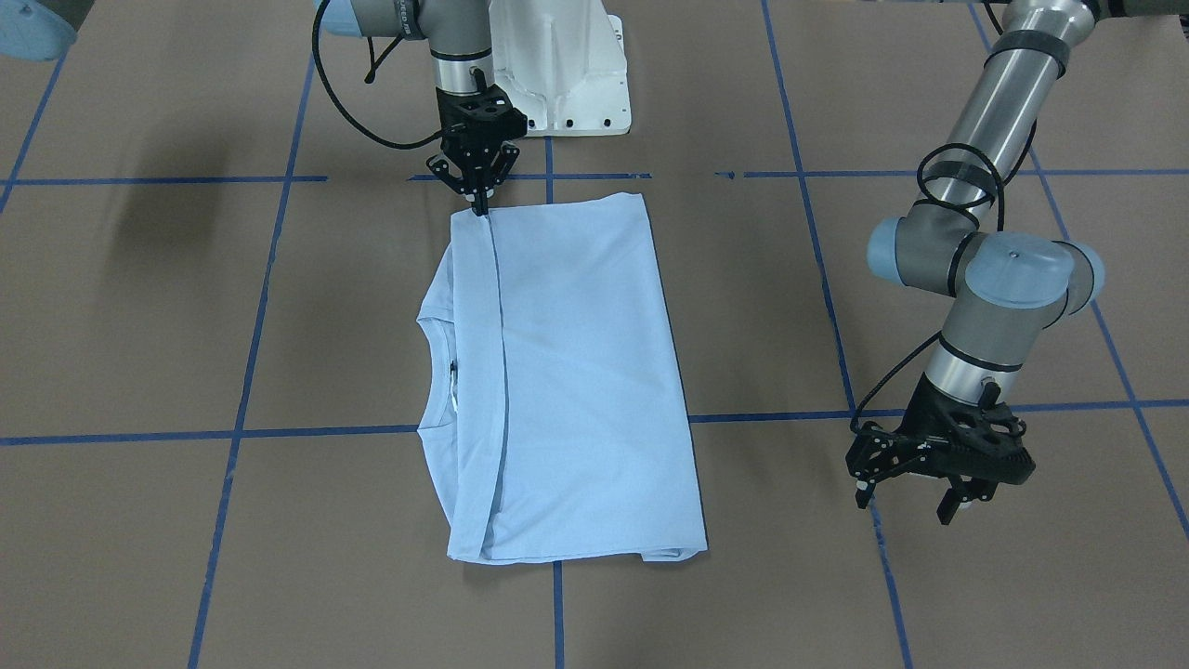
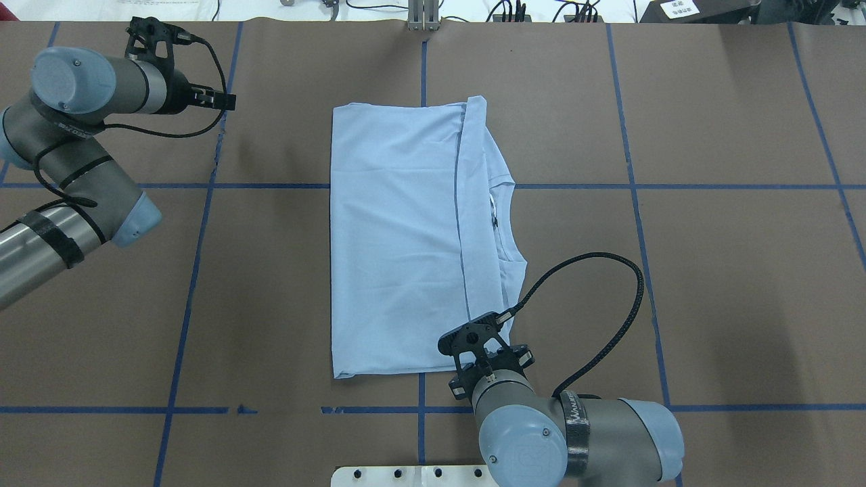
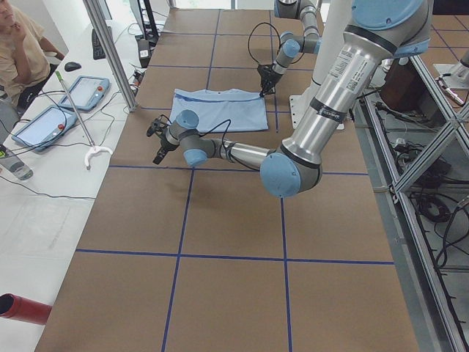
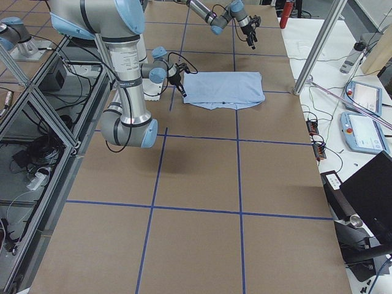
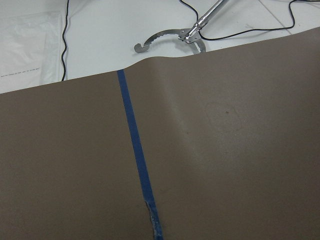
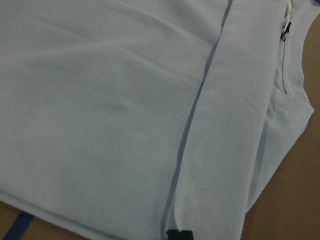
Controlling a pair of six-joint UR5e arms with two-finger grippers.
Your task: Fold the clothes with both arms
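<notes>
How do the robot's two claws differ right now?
The right gripper has its tips on the near hem corner of the T-shirt. The left gripper hovers off to the side over the brown table, touching no cloth. The right gripper's jaws are pinched together, while the left gripper's are spread open. Both are black two-finger grippers.

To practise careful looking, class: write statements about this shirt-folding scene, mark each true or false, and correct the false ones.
1. The shirt lies folded on the table. True.
2. The left gripper holds the shirt. False: it is open over bare table, apart from the shirt.
3. The right gripper is closed at the shirt's corner nearest the robot's base. True.
4. The collar is hidden under the fold. False: it shows beside the folded-over hem.
5. Blue tape lines cross the table. True.
</notes>
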